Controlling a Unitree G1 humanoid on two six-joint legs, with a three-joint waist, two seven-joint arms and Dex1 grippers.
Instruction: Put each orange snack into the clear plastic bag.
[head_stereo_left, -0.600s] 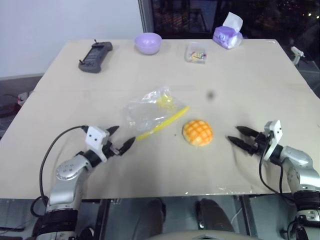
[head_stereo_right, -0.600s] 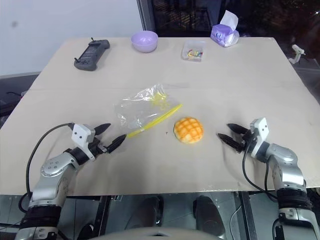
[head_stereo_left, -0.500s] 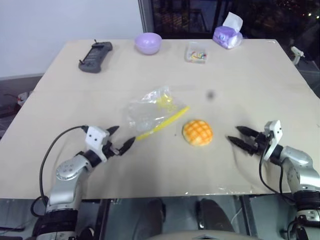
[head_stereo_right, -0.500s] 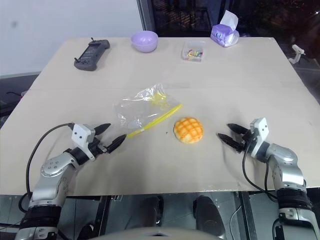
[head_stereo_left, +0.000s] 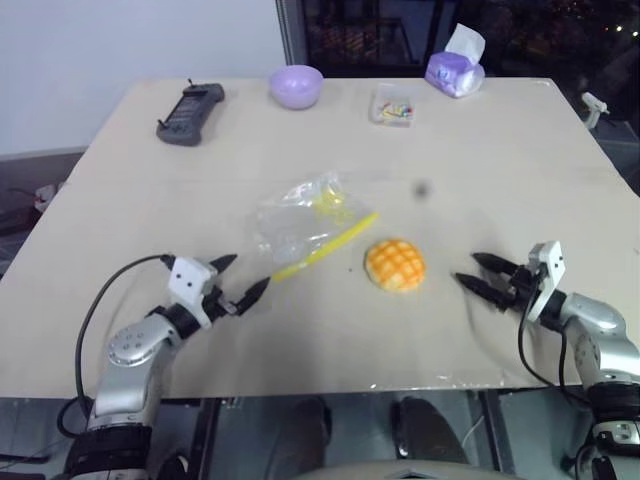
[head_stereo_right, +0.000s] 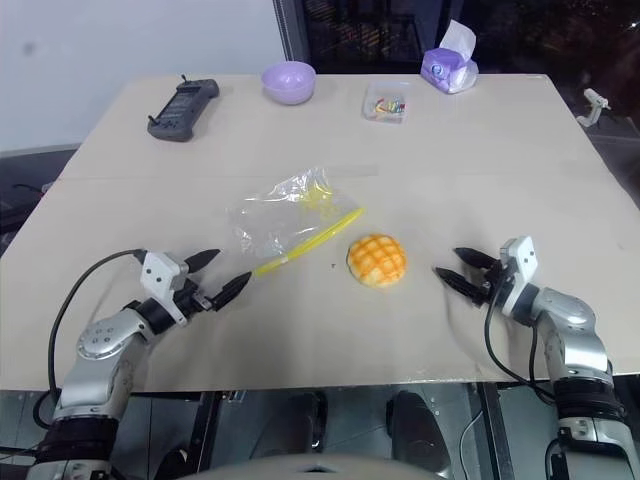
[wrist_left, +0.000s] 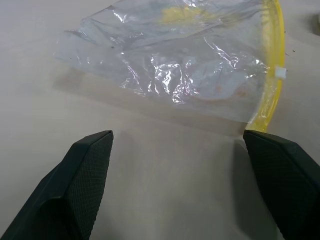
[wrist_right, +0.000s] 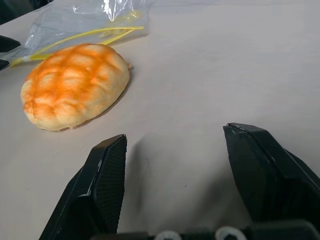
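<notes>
Left gripper: near the table's (head_stereo_left: 120, 170) front edge toward the left corner we see the left gripper (head_stereo_left: 240, 279) with its fingers spread wide and nothing between them, pointing at the bag's near end.
Right gripper: near the front edge on the right side, the right gripper (head_stereo_left: 478, 275) has its fingers apart and holds nothing; it points toward the bun and stays apart from it.
Orange snack: we find one orange snack (head_stereo_left: 395, 265), a domed bun with a criss-cross top, lying on the table midway between the two grippers, a little toward the front edge from the middle.
Clear plastic bag: the clear plastic bag (head_stereo_left: 297, 222) lies flat and crinkled near the table's middle, just beside the bun on its left and slightly farther back; its yellow strip runs along the side facing the bun, and we see a yellowish patch inside.
Far edge, left: a dark handheld controller (head_stereo_left: 190, 113) lies toward the far left corner.
Far edge, middle: a lilac bowl (head_stereo_left: 296, 86) stands upright, and to its right we see a small clear box (head_stereo_left: 392, 106) with colourful bits.
Far edge, right: a purple tissue pack (head_stereo_left: 455, 68) with a white tissue sticking up.
</notes>
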